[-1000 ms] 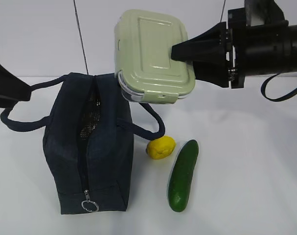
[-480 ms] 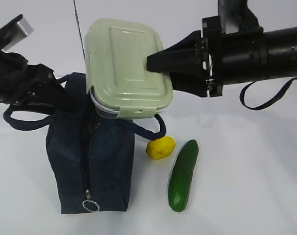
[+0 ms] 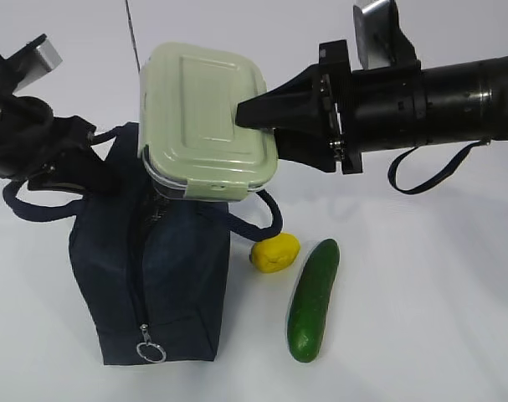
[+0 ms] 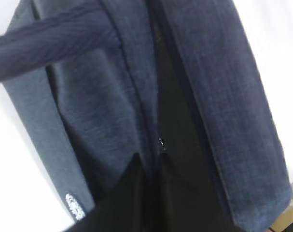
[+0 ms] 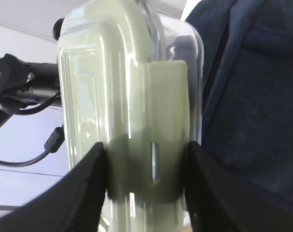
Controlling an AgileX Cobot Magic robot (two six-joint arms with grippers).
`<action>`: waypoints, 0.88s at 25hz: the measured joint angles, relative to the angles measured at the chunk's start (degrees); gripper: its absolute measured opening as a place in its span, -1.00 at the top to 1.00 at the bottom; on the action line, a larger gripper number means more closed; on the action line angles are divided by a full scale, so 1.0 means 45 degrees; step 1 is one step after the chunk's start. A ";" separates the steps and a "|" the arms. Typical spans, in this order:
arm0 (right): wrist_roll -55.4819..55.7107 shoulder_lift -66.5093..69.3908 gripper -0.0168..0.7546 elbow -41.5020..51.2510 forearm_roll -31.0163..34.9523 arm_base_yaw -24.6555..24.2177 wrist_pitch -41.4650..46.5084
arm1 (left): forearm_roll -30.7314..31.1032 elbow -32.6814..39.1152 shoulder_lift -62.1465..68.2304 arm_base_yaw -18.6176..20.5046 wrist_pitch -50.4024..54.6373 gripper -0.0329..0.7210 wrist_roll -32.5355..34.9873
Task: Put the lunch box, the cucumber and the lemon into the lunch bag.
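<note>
Right claw (image 3: 247, 113) is clamped on the lunch box (image 3: 205, 119), pinching it across lid and clear base, and over the last sec it has swung the box left: a sec ago it hung off the bag's right shoulder, now it sits tilted right above the lunch bag (image 3: 149, 276), lid facing us, lower edge just over the far part of the top opening. Right wrist view confirms it: fingers either side of the box's clip end, navy fabric right behind.

Left arm has come in too. A sec ago only a dark edge showed at far left; now the left claw (image 4: 148, 166) is at the bag's top, tips pinched close on the left lip of the opening beside the zipper (image 4: 160, 141). Looks like it's gripping fabric, prob holding the mouth open. Bag leans a touch left vs before.

Meaning: box is lined up for the drop, not in yet. Mouth looks narrow for the box, so it may snag.

Lemon (image 3: 275, 252) and cucumber (image 3: 313, 300) haven't budged, on the bench (image 3: 421, 318) right of the bag, lemon just left of the cucumber's far end.
</note>
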 joint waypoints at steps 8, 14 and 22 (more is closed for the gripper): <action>0.0028 0.0562 0.06 0.0000 0.0673 0.0758 -0.0265 | 0.0147 0.0000 0.0000 0.0000 0.0289 0.91 0.0000; 0.0028 0.0643 0.06 0.0000 0.1084 0.1013 -0.0784 | 0.0156 0.0000 0.0000 0.0000 0.0300 0.91 0.0000; 0.0054 0.0643 0.06 -0.0008 0.0286 0.1013 -0.2226 | 0.0023 0.0000 0.0000 0.0000 0.0563 0.91 0.0000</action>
